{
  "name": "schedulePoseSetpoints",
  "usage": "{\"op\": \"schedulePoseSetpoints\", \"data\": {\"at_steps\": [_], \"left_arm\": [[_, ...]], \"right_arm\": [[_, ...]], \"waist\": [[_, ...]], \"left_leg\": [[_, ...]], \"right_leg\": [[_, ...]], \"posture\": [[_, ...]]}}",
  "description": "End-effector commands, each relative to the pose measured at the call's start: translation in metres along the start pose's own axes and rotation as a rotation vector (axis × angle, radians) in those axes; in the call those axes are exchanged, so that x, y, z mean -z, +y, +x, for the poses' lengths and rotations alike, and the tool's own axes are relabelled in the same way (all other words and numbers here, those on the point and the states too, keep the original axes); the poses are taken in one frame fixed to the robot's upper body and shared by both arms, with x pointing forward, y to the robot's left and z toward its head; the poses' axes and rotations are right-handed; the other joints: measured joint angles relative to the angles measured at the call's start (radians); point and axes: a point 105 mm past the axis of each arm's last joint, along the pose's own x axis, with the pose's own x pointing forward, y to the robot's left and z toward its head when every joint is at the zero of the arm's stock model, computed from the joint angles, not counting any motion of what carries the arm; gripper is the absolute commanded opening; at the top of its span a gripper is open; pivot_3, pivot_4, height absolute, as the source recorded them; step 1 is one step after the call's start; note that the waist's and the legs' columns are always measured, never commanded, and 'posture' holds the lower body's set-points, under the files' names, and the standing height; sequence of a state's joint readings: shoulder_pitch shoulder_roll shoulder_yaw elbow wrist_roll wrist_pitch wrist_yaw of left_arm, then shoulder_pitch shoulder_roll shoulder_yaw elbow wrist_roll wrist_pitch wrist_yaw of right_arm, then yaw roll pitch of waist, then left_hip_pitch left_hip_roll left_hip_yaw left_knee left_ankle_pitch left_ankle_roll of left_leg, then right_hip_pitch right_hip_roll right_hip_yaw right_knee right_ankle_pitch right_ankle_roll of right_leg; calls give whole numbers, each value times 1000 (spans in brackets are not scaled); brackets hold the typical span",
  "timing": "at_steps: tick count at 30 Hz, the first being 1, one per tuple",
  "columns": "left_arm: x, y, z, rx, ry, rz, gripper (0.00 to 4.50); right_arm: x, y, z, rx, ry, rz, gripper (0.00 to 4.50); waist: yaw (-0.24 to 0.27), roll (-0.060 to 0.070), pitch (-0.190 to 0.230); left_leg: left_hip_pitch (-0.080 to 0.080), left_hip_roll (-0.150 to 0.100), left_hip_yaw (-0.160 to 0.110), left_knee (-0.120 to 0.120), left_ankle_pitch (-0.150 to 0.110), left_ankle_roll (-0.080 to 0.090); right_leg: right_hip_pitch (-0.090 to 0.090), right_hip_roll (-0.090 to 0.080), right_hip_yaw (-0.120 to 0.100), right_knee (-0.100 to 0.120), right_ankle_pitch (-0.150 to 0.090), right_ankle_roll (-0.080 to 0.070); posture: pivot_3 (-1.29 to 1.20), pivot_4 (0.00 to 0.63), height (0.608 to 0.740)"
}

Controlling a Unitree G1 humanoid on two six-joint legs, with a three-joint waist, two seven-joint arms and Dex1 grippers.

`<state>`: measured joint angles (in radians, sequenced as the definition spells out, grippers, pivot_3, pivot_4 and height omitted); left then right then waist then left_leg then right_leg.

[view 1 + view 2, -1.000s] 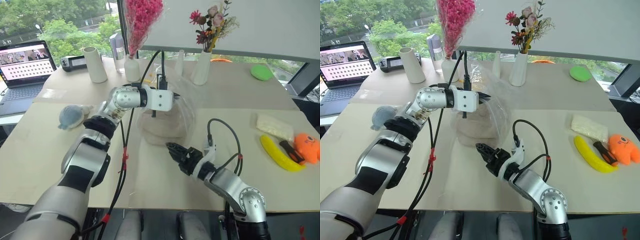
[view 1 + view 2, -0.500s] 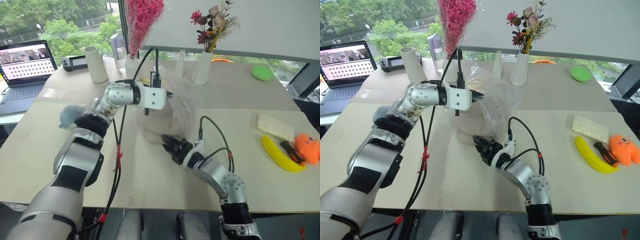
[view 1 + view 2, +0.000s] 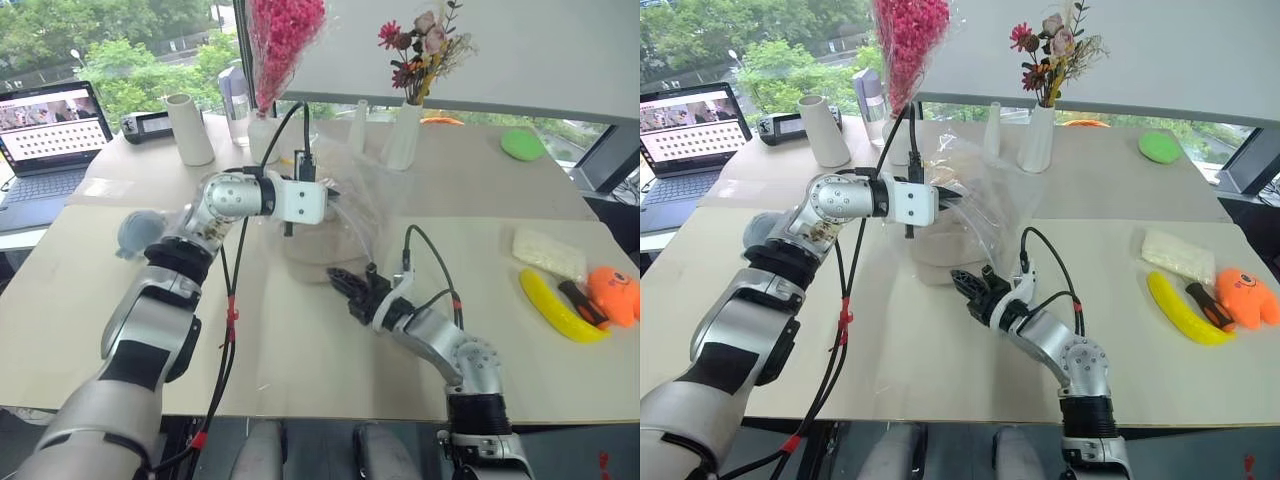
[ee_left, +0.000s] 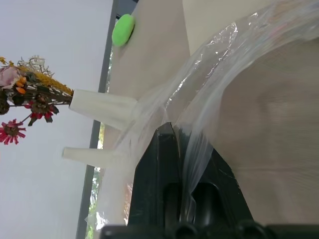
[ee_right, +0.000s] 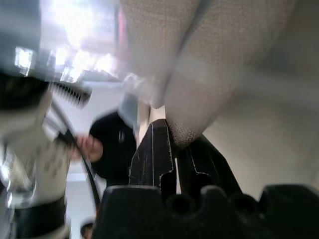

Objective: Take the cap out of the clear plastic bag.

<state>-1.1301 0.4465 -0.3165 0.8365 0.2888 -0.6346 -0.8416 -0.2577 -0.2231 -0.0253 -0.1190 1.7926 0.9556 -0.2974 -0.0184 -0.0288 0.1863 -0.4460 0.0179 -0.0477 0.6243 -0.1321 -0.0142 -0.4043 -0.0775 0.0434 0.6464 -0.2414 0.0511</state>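
Taupe cap (image 3: 940,250) sits inside the clear plastic bag (image 3: 985,205) on my surface (image 3: 940,350). My left claw (image 3: 958,197) pinches the bag's film (lifted), while my right claw (image 3: 962,281) is clenched on the cap's edge.

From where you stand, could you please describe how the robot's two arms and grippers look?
Both arms are rounded silver-grey shells with black joint sections. The left gripper has a white boxy wrist; the right gripper has a white bracket. Both have black fingers. Black cables loop along each arm, marked with red tape bands.
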Motion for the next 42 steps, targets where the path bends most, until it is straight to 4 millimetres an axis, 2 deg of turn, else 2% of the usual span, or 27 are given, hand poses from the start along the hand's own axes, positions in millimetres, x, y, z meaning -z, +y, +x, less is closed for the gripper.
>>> {"op": "schedulePoseSetpoints", "data": {"at_steps": [1, 5, 6, 9, 11, 13, 15, 18, 20, 21, 23, 26, 28, 29, 31, 33, 36, 39, 42], "left_arm": [[-7, 7, -1, -38, -28, 13, 195], [-7, 3, 1, -35, -32, 1, 195], [-7, 1, 2, -36, -33, -4, 195], [-7, -2, 4, -37, -36, -10, 195], [-8, -4, 5, -40, -41, -18, 195], [-8, -5, 4, -42, -42, -22, 195], [-6, -5, 2, -50, -35, -26, 195], [-2, -7, -1, -55, -22, -34, 195], [0, -12, -3, -51, -16, -48, 195], [2, -16, -3, -41, -9, -67, 195], [6, -23, -5, -24, 6, -93, 195], [15, -37, -12, 8, 46, -114, 195], [19, -45, -16, 19, 65, -131, 195], [19, -49, -18, 23, 69, -144, 195], [17, -54, -20, 28, 68, -158, 195], [16, -59, -21, 30, 72, -172, 195], [17, -67, -22, 20, 96, -205, 195], [15, -68, -23, 6, 102, -219, 195], [15, -69, -26, -5, 119, -227, 195]], "right_arm": [[33, 38, -23, -187, 161, -65, 40], [52, 37, -49, -198, 249, -135, 40], [59, 40, -65, -208, 293, -183, 40], [75, 48, -97, -235, 389, -253, 40], [77, 43, -112, -175, 428, -294, 40], [81, 28, -128, -72, 474, -421, 40], [76, 26, -140, -62, 467, -561, 40], [53, 30, -156, -95, 382, -722, 40], [23, 36, -166, -89, 270, -815, 40], [9, 44, -171, -100, 213, -843, 40], [-4, 57, -178, -140, 162, -869, 40], [-29, 102, -185, -302, 7, -880, 40], [-79, 149, -202, -488, -307, -827, 40], [-99, 160, -207, -513, -404, -793, 40], [-114, 165, -203, -493, -450, -766, 40], [-119, 165, -186, -495, -453, -729, 40], [-124, 155, -142, -550, -456, -579, 40], [-129, 130, -96, -525, -453, -389, 40], [-117, 105, -46, -498, -391, -207, 40]], "waist": [[-1, 0, 0], [0, 0, 0], [0, 0, 0], [5, 0, 0], [6, -1, 0], [6, -1, 0], [7, -1, 0], [5, -1, -1], [5, -2, -1], [6, -2, -1], [6, -2, -1], [4, -1, -1], [-3, -2, 0], [-6, -2, 0], [0, -2, 1], [9, -3, 0], [1, -2, 0], [-1, -1, 1], [-6, -1, 0]], "left_leg": [[0, 0, 0, 0, 0, 0], [0, 0, 0, 1, 0, 0], [0, 0, 0, 1, 0, 0], [-1, 0, 0, 2, 0, 0], [-2, 0, -1, 2, 0, 0], [-2, 0, -1, 3, 0, 0], [-1, 0, -1, 3, 0, 0], [-1, 0, -1, 3, 0, 0], [-1, 0, 0, 4, 0, 0], [-1, 0, 0, 4, 0, 0], [0, 0, 0, 4, 0, 0], [0, 0, 0, 3, 0, 0], [0, 0, 0, 2, 0, 0], [1, 0, 1, 2, 0, 0], [1, 0, 1, 3, 0, 0], [4, 0, -1, 2, 0, 0], [5, 1, -1, 1, 0, 0], [5, 0, 0, 1, 0, 0], [5, 0, 0, 1, 0, 0]], "right_leg": [[0, 0, 0, 0, 0, 0], [0, 0, 0, 0, 0, 0], [0, 0, 0, 0, -1, 1], [1, 0, 0, -1, -1, 1], [0, 0, -1, -1, -1, 1], [1, 0, -1, -1, -1, 2], [1, 0, -1, -1, -4, 6], [1, 0, -1, -1, -5, 7], [1, 0, -1, -1, -4, 8], [1, 0, -1, -1, -4, 8], [2, 0, 0, -1, -4, 8], [2, 0, -1, -2, -4, 7], [1, 0, 0, -1, -4, 6], [2, 0, 0, -1, -4, 6], [3, 0, 1, -2, -2, 7], [7, 0, -2, -4, -2, 7], [8, 0, -1, -5, -2, 4], [6, 0, 0, -2, 0, 2], [4, 0, 1, 0, 1, 0]], "posture": [[0, 150, 740], [0, 150, 740], [0, 150, 740], [0, 150, 740], [0, 150, 740], [0, 150, 740], [0, 150, 740], [0, 150, 740], [0, 150, 740], [0, 150, 740], [0, 150, 740], [0, 150, 740], [0, 150, 740], [0, 150, 740], [0, 150, 740], [0, 150, 740], [0, 150, 740], [0, 150, 740], [0, 150, 740]]}}
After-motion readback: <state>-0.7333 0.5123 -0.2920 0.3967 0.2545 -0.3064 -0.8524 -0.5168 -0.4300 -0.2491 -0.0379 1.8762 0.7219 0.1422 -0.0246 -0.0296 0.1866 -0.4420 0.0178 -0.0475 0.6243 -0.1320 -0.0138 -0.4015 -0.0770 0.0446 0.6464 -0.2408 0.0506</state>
